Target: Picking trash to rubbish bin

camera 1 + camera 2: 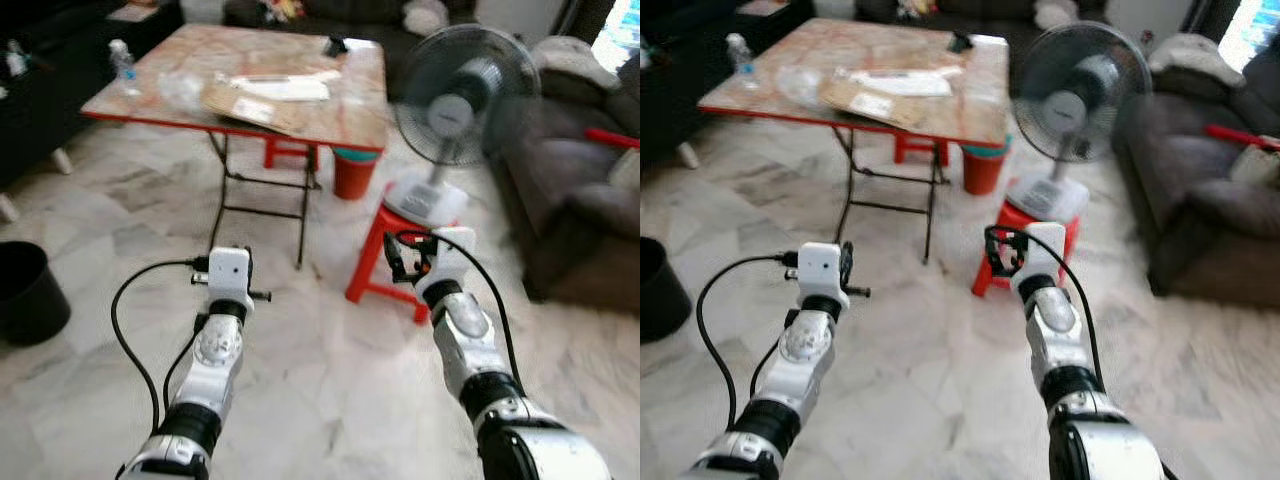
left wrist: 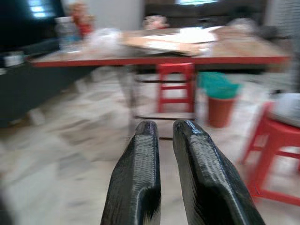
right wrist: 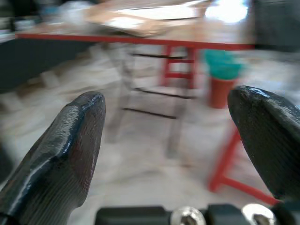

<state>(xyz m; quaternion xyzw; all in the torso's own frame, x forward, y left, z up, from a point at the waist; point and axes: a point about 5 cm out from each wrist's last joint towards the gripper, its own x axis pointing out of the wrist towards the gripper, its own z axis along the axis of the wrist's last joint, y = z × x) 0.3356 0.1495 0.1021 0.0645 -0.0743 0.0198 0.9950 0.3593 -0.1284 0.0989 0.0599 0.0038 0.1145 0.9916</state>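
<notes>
Two silver arms, segmented, with glossy rounded metal housings and black ribbed collars at the joints. Left arm [image 1: 212, 370]: white boxy wrist module at the end, a small black pin sticking out to one side, black cable looping from the module back toward the elbow. Right arm [image 1: 470, 350]: same white wrist block, a thinner black cable arcing over it, a spot of orange-red near the black finger mount.

Left gripper [image 2: 165, 136]: two long black fingers, rounded tips, finely textured matte surface with a slight sheen. Right gripper [image 3: 168, 122]: same dark textured fingers [image 3: 70, 140], blunt-tipped; a black bar with two silver screw heads at their base.
</notes>
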